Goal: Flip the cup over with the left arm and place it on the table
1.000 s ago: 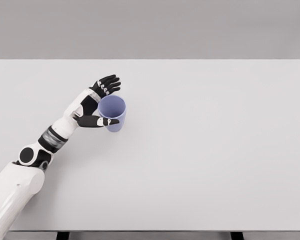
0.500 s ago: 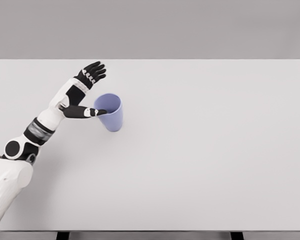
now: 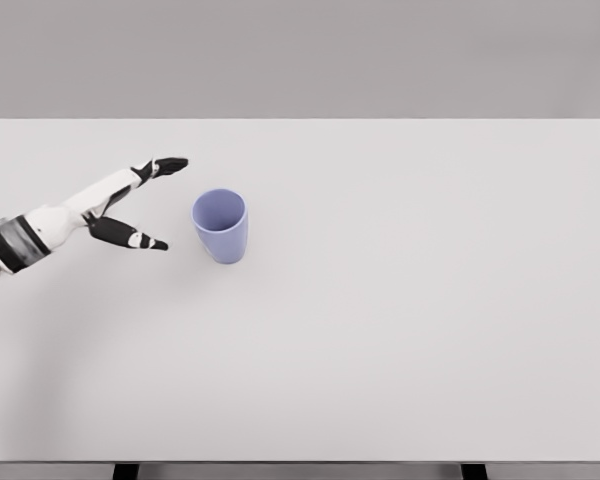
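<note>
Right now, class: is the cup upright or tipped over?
Upright: the cup stands on the table, open rim up, apart from the left hand.

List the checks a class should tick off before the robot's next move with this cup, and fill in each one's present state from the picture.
1. Cup stands upright, mouth up: ok.
2. Cup rests on the table, well in from every edge: ok.
3. Left robot hand is clear of the cup, with a gap between them: ok.
4. Left robot hand's fingers are spread and hold nothing: ok.
5. Cup is settled and not rocking: cannot tell from one still picture.
6. Right arm is out of the way: cannot tell, it is not in view.
</note>
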Action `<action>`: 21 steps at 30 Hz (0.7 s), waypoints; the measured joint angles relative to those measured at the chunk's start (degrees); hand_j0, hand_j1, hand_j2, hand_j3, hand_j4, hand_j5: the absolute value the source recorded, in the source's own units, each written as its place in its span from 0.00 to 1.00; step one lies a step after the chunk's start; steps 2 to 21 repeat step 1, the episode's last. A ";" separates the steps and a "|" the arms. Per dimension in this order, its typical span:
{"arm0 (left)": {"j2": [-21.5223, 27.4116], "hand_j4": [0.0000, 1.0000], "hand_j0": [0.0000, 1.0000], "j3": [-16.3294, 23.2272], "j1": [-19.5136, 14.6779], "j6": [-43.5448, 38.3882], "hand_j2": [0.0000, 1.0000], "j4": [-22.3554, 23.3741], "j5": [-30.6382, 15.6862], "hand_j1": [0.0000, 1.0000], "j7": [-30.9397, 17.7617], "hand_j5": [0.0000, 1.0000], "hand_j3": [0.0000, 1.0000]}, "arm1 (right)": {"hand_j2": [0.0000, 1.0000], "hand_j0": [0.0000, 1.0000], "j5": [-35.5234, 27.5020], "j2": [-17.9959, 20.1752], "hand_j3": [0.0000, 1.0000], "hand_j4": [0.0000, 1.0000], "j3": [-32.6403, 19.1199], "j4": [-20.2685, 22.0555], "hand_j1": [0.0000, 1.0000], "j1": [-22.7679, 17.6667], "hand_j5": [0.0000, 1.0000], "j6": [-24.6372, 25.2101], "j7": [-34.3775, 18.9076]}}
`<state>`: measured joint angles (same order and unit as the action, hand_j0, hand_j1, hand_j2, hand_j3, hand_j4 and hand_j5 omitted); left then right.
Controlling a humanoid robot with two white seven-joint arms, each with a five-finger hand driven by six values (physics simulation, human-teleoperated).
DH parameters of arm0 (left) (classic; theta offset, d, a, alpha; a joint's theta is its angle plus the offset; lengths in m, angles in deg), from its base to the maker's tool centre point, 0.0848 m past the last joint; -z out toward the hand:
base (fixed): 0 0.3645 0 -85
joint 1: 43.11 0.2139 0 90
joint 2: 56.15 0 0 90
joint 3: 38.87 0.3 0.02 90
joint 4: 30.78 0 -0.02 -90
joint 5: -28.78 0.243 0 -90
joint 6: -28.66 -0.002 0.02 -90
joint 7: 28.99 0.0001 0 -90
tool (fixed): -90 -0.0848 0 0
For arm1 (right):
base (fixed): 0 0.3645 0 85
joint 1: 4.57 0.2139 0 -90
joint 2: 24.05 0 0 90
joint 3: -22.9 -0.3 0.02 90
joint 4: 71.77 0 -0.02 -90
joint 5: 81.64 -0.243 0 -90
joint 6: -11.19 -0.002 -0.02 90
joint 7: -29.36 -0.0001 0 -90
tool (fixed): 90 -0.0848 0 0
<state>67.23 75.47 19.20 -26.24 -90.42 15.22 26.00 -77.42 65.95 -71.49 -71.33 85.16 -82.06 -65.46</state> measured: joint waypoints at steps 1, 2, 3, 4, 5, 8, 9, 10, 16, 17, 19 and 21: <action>0.22 1.00 1.00 -0.27 0.00 0.00 1.00 0.12 0.88 1.00 0.00 1.00 1.00 | 1.00 1.00 0.00 0.00 1.00 1.00 0.00 0.00 1.00 -0.09 1.00 -0.01 0.00; 0.22 1.00 1.00 -0.27 0.00 0.00 1.00 0.12 0.88 1.00 0.00 1.00 1.00 | 1.00 1.00 0.00 0.00 1.00 1.00 0.00 0.00 1.00 -0.09 1.00 -0.01 0.00; 0.22 1.00 1.00 -0.27 0.00 0.00 1.00 0.12 0.88 1.00 0.00 1.00 1.00 | 1.00 1.00 0.00 0.00 1.00 1.00 0.00 0.00 1.00 -0.09 1.00 -0.01 0.00; 0.22 1.00 1.00 -0.27 0.00 0.00 1.00 0.12 0.88 1.00 0.00 1.00 1.00 | 1.00 1.00 0.00 0.00 1.00 1.00 0.00 0.00 1.00 -0.09 1.00 -0.01 0.00; 0.22 1.00 1.00 -0.27 0.00 0.00 1.00 0.12 0.88 1.00 0.00 1.00 1.00 | 1.00 1.00 0.00 0.00 1.00 1.00 0.00 0.00 1.00 -0.09 1.00 -0.01 0.00; 0.22 1.00 1.00 -0.27 0.00 0.00 1.00 0.12 0.88 1.00 0.00 1.00 1.00 | 1.00 1.00 0.00 0.00 1.00 1.00 0.00 0.00 1.00 -0.09 1.00 -0.01 0.00; 0.22 1.00 1.00 -0.27 0.00 0.00 1.00 0.12 0.88 1.00 0.00 1.00 1.00 | 1.00 1.00 0.00 0.00 1.00 1.00 0.00 0.00 1.00 -0.09 1.00 -0.01 0.00; 0.22 1.00 1.00 -0.27 0.00 0.00 1.00 0.12 0.88 1.00 0.00 1.00 1.00 | 1.00 1.00 0.00 0.00 1.00 1.00 0.00 0.00 1.00 -0.09 1.00 -0.01 0.00; 0.22 1.00 1.00 -0.27 0.00 0.00 1.00 0.12 0.88 1.00 0.00 1.00 1.00 | 1.00 1.00 0.00 0.00 1.00 1.00 0.00 0.00 1.00 -0.09 1.00 -0.01 0.00; 0.22 1.00 1.00 -0.27 0.00 0.00 1.00 0.12 0.88 1.00 0.00 1.00 1.00 | 1.00 1.00 0.00 0.00 1.00 1.00 0.00 0.00 1.00 -0.09 1.00 -0.01 0.00; 0.22 1.00 1.00 -0.27 0.00 0.00 1.00 0.12 0.88 1.00 0.00 1.00 1.00 | 1.00 1.00 0.00 0.00 1.00 1.00 0.00 0.00 1.00 -0.09 1.00 -0.01 0.00; 0.22 1.00 1.00 -0.27 0.00 0.00 1.00 0.12 0.88 1.00 0.00 1.00 1.00 | 1.00 1.00 0.00 0.00 1.00 1.00 0.00 0.00 1.00 -0.09 1.00 -0.01 0.00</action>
